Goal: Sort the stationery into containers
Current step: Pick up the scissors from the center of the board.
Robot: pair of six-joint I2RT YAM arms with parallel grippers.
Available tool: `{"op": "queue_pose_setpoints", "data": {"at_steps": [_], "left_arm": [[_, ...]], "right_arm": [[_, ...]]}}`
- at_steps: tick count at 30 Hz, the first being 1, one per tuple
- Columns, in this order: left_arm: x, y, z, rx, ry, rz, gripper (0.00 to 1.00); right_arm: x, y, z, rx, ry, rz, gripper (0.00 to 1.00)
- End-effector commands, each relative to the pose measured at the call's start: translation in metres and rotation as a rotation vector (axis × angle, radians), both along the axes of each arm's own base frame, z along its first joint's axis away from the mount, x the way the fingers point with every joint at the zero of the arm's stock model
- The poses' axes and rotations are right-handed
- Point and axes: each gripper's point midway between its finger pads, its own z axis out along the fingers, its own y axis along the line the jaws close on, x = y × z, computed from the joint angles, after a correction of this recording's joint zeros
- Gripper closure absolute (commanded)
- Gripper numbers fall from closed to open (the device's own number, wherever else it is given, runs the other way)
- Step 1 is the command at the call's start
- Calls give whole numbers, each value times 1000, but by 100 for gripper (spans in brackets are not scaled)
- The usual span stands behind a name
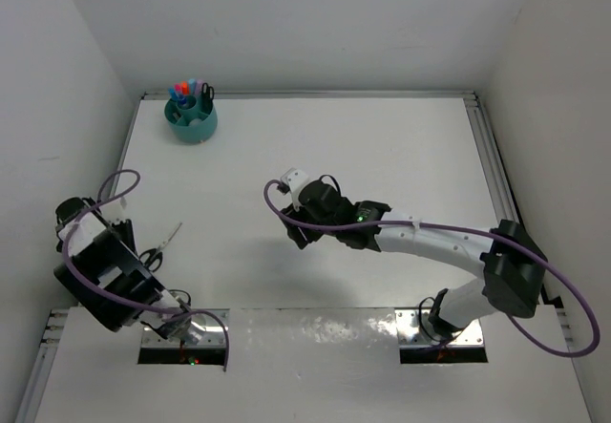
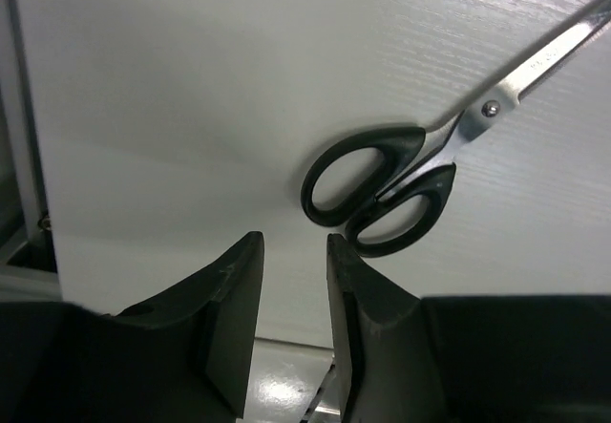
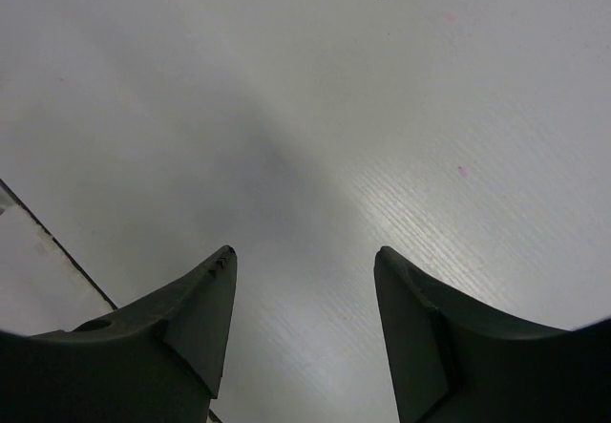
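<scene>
Black-handled scissors (image 1: 163, 243) lie on the white table at the near left; in the left wrist view their handles and steel blades (image 2: 449, 137) lie just ahead and right of my fingers. My left gripper (image 1: 143, 265) (image 2: 293, 240) is narrowly open and empty, just short of the handles. The round teal cup (image 1: 194, 127) stands at the far left with several markers (image 1: 189, 91) upright in it. My right gripper (image 1: 299, 235) (image 3: 305, 251) is open and empty above bare table near the middle. No erasers show.
White walls enclose the table on the left, back and right. A metal rail (image 1: 489, 165) runs along the right edge. The arm bases (image 1: 439, 332) sit at the near edge, with purple cables looping from both arms.
</scene>
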Motion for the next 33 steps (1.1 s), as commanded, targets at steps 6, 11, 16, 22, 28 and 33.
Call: {"op": "queue_pose_setpoints", "data": {"at_steps": [6, 11, 16, 22, 28, 33], "left_arm": [[14, 16, -24, -51, 29, 27, 72], [17, 19, -32, -55, 43, 21, 75], [18, 11, -41, -43, 77, -19, 89], [14, 9, -52, -43, 115, -54, 100], [52, 11, -22, -54, -34, -123, 100], [106, 3, 52, 86, -278, -322, 100]], "right_arm": [[9, 20, 9, 33, -16, 13, 42], [12, 24, 4, 15, -13, 14, 42], [14, 26, 3, 13, -8, 9, 42], [22, 22, 12, -2, -55, -9, 42], [27, 10, 18, -17, -97, -33, 42], [28, 14, 29, 5, -131, 10, 42]]}}
